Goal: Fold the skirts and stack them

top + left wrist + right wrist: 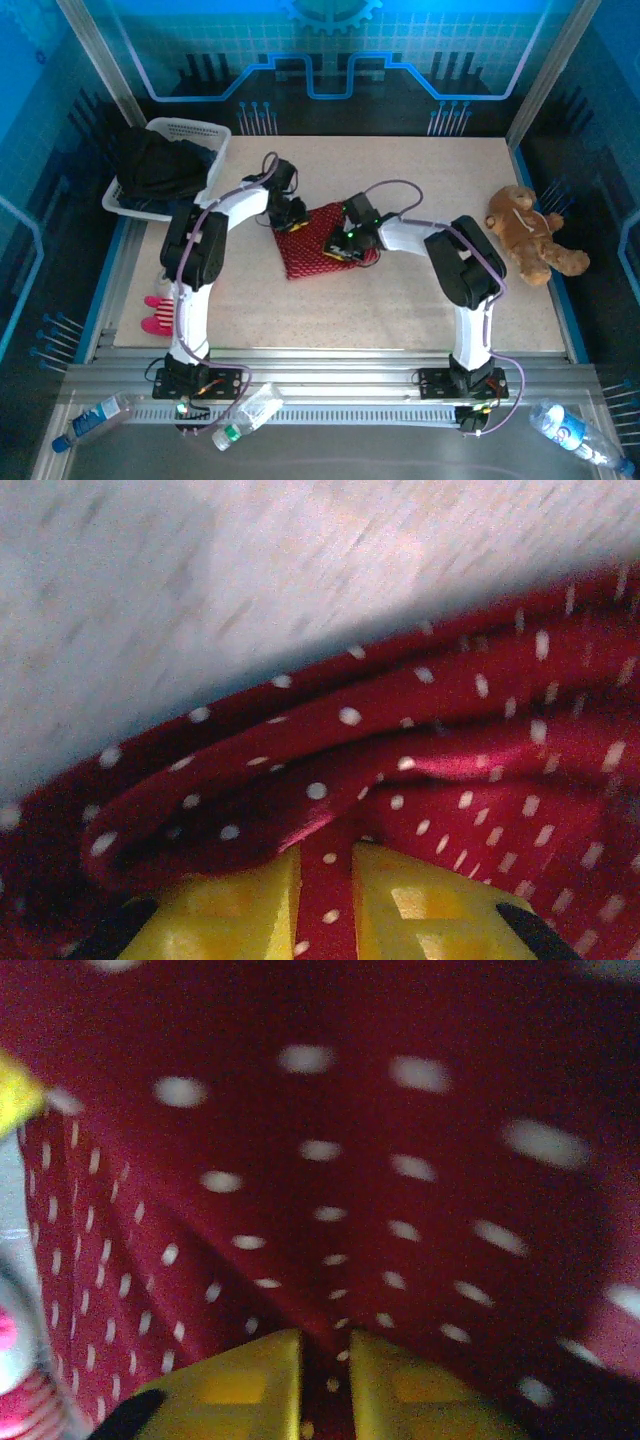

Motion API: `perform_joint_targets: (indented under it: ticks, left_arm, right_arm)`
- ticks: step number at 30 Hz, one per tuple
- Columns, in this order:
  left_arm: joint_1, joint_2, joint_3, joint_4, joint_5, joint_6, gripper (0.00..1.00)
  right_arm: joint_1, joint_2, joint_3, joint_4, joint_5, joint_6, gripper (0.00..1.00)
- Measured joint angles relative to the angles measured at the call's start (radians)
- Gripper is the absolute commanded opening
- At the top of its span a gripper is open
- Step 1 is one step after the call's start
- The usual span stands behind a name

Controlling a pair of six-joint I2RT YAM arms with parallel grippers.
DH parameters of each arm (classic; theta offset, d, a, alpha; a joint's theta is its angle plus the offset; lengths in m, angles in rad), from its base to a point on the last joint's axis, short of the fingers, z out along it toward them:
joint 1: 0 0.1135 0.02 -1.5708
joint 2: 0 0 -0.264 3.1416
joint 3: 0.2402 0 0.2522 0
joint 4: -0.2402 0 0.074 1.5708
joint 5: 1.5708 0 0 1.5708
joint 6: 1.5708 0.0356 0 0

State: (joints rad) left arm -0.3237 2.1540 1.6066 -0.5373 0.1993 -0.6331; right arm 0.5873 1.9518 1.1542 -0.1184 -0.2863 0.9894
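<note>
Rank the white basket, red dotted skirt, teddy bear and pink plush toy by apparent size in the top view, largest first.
1. white basket
2-3. red dotted skirt and teddy bear, too alike to rank
4. pink plush toy

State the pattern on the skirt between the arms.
Red skirt, small white dots; clearest from left wrist.

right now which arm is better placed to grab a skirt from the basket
Probably left: the basket sits far left, nearer the left gripper than the right gripper; both pinch the red skirt.
</note>
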Motion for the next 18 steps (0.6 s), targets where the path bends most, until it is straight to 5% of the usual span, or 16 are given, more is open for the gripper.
perform_joint_targets:
  ticks: [7, 14, 18]
  left_arm:
    - [-0.023, -0.093, 0.011, -0.039, -0.028, 0.045, 0.5]
    - [-0.014, -0.346, -0.192, -0.002, 0.003, 0.023, 0.93]
    - [-0.013, -0.402, -0.301, 0.091, 0.079, -0.019, 0.99]
  right_arm:
    - [-0.053, -0.15, -0.067, -0.019, 0.088, -0.022, 0.47]
    - [-0.168, -0.155, 0.059, -0.162, 0.13, -0.39, 0.51]
    - [-0.169, -0.107, 0.128, -0.211, 0.121, -0.578, 0.5]
